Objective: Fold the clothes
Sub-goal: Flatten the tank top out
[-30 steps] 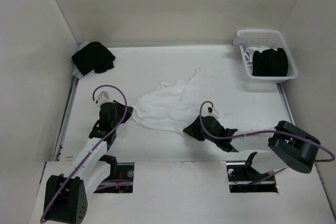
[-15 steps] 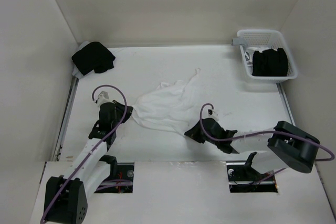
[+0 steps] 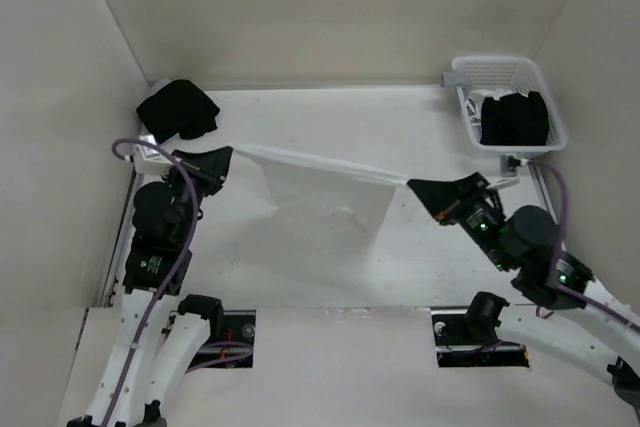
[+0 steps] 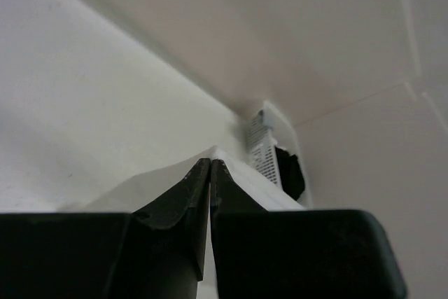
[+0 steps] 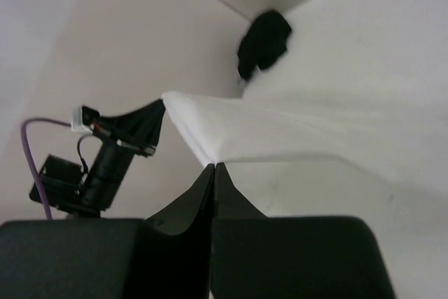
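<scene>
White table [image 3: 430,132], plain walls on three sides. I am holding the camisole [image 3: 325,197] raised over the middle of the table. My left gripper [image 3: 228,153] is pinching one end at about 9 o'clock. My right gripper [image 3: 410,184] is pinching the other end at about 3 o'clock. Both pairs of jaws are clamped tight on the fabric. The top edge is running taut between them and the body is hanging below as a loose sheet. I cannot tell whether the lower hem is touching the table. The straps are not showing.

Step in hand, as I judge it: spreading the garment flat before the first fold.
- Aiming to hold both ends level with even tension.
- Planning to set the hanging hem down first, then draw toward 6 o'clock so the sheet lies without creases.
- Avoiding a harder pull, since thin cloth could slip from a pinch.

Count:
- one camisole
- one black garment [image 3: 178,110] loose at 10 o'clock
- a second black garment [image 3: 513,119] lying in the basket [image 3: 495,62] at 2 o'clock
- one basket
- two grippers
</scene>
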{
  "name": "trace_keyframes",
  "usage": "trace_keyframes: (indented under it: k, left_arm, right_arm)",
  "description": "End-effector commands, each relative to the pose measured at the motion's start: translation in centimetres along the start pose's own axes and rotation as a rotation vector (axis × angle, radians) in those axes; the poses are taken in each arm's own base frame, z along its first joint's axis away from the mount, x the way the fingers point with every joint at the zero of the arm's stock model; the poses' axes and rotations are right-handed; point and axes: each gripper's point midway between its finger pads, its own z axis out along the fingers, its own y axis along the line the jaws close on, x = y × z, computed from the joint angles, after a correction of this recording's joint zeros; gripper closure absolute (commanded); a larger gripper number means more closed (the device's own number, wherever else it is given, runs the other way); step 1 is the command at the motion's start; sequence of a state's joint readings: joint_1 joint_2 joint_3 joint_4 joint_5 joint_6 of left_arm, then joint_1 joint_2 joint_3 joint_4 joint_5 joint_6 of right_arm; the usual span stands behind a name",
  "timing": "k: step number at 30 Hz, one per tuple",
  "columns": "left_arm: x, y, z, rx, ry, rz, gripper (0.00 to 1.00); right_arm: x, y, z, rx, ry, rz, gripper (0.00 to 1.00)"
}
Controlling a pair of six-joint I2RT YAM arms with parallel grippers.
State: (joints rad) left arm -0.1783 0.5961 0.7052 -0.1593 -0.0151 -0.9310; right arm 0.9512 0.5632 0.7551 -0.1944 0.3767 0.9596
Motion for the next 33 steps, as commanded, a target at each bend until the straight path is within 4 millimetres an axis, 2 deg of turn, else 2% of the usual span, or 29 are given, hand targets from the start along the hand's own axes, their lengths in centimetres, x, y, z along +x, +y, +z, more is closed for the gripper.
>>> trace_keyframes:
  k: [1,3,5,8,10,13,17,21,24,27,31,33]
  left_arm:
    - [-3.3,-4.7,-2.3,0.091,-0.063,-0.014,0.98]
    - [-5.3,-7.2,-3.9,0.145,-0.102,-0.017,0.98]
    - [-7.2,-9.7,-5.8,0.198,-0.143,-0.019,0.98]
    - [-9.0,-11.9,-7.5,0.245,-0.186,-0.019,0.98]
    - [-9.1,-12.0,-7.3,0.243,-0.186,-0.021,0.98]
    - [-8.3,-10.5,-5.0,0.192,-0.166,-0.026,0.98]
    - [-6.9,-7.8,-0.5,0.103,-0.144,-0.032,0.98]
    - [-7.3,-6.2,4.8,0.03,-0.162,-0.028,0.98]
    - [-8.6,-6.4,9.4,0.003,-0.163,-0.035,0.99]
    - [-10.5,-8.5,11.9,0.037,-0.171,-0.044,0.99]
    - [-12.7,-10.9,12.1,0.078,-0.213,-0.033,0.99]
    - [-12.7,-10.7,12.0,0.075,-0.215,-0.03,0.99]
  right_arm:
    - [-3.4,0.1,-2.1,0.077,-0.043,-0.173,1.0]
    - [-5.7,2.5,-3.1,0.032,-0.087,-0.173,1.0]
    - [-7.1,4.9,-4.2,-0.027,-0.104,-0.16,1.0]
    - [-7.6,7.3,-4.7,-0.093,-0.096,-0.146,0.99]
    - [-7.1,7.6,-3.7,-0.092,-0.088,-0.167,0.99]
    - [-6.6,7.1,-0.4,-0.054,-0.088,-0.216,0.99]
    - [-6.8,5.5,6.0,-0.035,-0.047,-0.229,0.99]
    - [-9.6,4.1,12.3,-0.014,-0.042,-0.211,0.99]
    - [-12.7,4.6,16.7,-0.013,-0.049,-0.219,0.99]
    - [-16.0,6.3,18.6,-0.031,-0.078,-0.222,0.99]
    - [-18.7,8.5,18.4,-0.057,-0.112,-0.242,0.99]
    - [-18.8,8.5,18.0,-0.058,-0.113,-0.248,0.98]
